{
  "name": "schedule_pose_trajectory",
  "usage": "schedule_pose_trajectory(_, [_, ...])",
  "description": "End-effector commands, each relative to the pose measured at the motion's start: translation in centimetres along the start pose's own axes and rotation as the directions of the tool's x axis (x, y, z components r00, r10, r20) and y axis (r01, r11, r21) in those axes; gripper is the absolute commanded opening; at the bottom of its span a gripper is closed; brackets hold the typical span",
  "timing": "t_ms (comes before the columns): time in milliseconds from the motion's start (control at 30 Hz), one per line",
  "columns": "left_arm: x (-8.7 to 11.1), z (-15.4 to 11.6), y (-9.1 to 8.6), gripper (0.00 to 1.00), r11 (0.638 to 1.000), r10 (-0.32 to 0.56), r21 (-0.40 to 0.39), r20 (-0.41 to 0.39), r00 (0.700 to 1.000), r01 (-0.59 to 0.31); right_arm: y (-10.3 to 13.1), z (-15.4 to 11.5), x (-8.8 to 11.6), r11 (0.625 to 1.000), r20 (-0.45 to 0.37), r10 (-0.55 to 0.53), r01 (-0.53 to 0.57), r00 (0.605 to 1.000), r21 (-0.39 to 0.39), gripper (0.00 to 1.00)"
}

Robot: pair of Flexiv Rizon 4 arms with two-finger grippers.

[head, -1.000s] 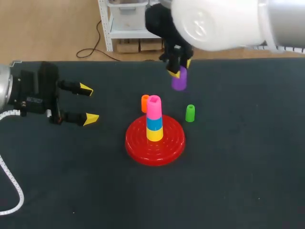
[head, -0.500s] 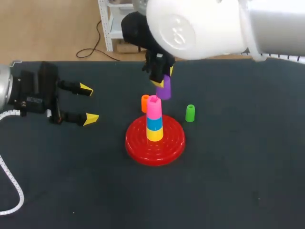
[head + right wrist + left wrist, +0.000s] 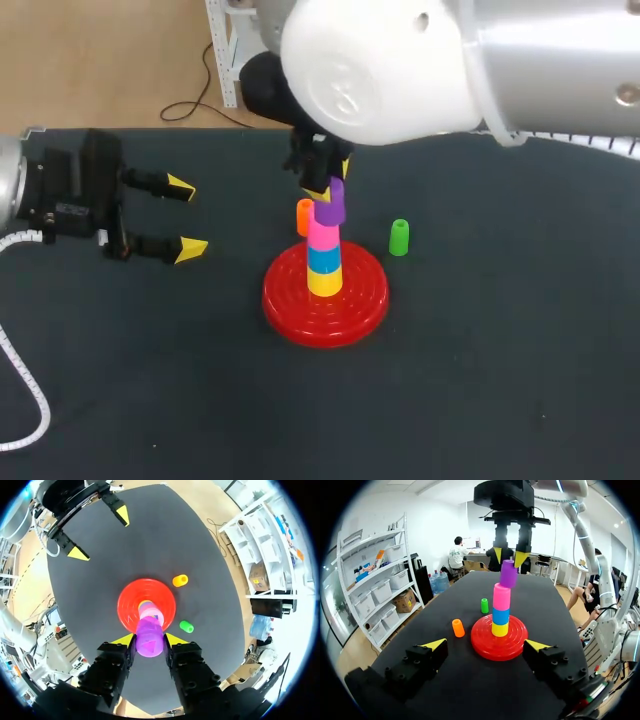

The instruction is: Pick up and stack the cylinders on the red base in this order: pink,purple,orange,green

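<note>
Purple cylinder [image 3: 331, 201] was gripped in the right claw [image 3: 331, 183] just above the pink cylinder [image 3: 322, 231]; released off-centre, it could tumble off

Six cylinders, as I count them: one yellow [image 3: 324, 281], one blue [image 3: 323, 258], one pink [image 3: 322, 232], one purple [image 3: 331, 201], one orange [image 3: 304, 215], one green [image 3: 399, 238]. One red base [image 3: 290, 300]. Two grippers: left gripper [image 3: 185, 217], right gripper [image 3: 149, 639].

Right arm [image 3: 400, 60] glossy white, silver; left gripper [image 3: 187, 218] black, yellow-tipped fingers [image 3: 180, 186]; white corrugated cable [image 3: 21, 238].
</note>
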State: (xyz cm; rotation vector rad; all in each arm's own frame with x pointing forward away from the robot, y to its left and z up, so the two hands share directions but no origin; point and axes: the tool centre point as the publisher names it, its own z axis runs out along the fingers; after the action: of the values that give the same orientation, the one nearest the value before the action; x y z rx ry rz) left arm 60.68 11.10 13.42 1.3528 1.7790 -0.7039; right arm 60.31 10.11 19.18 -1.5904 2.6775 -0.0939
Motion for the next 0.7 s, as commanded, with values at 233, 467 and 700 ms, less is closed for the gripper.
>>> schedule_pose_trajectory(233, [0.2, 0.0, 0.0, 1.0, 1.0, 0.003, -0.003, 0.006, 1.0, -0.003, -0.7, 0.1, -0.9, 1.0, -0.003, 0.013, -0.013, 1.0, 0.003, 0.0])
schedule_pose_trajectory(467, [0.2, 0.0, 0.0, 1.0, 1.0, 0.003, -0.003, 0.006, 1.0, -0.003, -0.7, 0.5, -1.2, 1.0, -0.015, 0.011, -0.011, 1.0, 0.002, 0.0])
schedule_pose_trajectory(700, [0.2, 0.0, 0.0, 1.0, 1.0, 0.003, -0.003, 0.006, 1.0, -0.003, -0.7, 1.1, -1.7, 1.0, -0.054, 0.011, -0.011, 0.998, 0.001, 0.0])
